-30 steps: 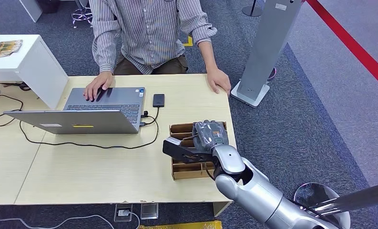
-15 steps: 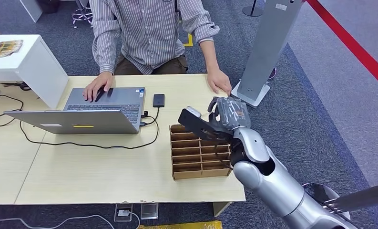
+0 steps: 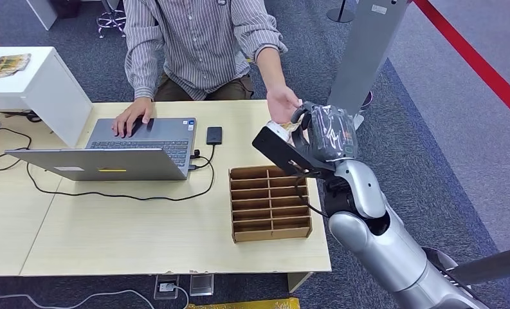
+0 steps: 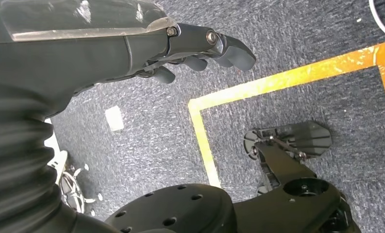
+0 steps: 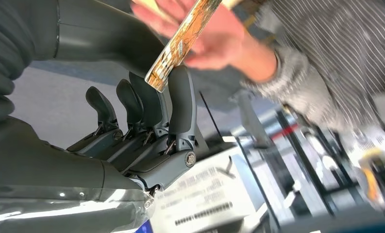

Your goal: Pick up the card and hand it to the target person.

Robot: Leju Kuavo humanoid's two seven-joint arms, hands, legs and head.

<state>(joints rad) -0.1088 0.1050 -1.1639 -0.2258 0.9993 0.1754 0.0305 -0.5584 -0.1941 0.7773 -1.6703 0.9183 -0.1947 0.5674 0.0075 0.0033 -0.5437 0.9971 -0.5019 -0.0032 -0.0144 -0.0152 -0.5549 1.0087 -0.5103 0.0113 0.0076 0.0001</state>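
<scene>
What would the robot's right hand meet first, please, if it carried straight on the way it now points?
Most likely the person's hand: the right hand holds the card out towards it, and the right wrist view shows that hand just beyond the card. Whether they already touch is unclear.

Glossy printed card [image 5: 183, 41]; pale wood-look table [image 3: 143, 225]; cardboard organizer [image 3: 269, 204].

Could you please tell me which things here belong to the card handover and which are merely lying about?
Job:
- card
- right robot hand, holding it
- person's hand, reaching for it

Lying about:
- laptop
- phone
- cardboard organizer
</scene>
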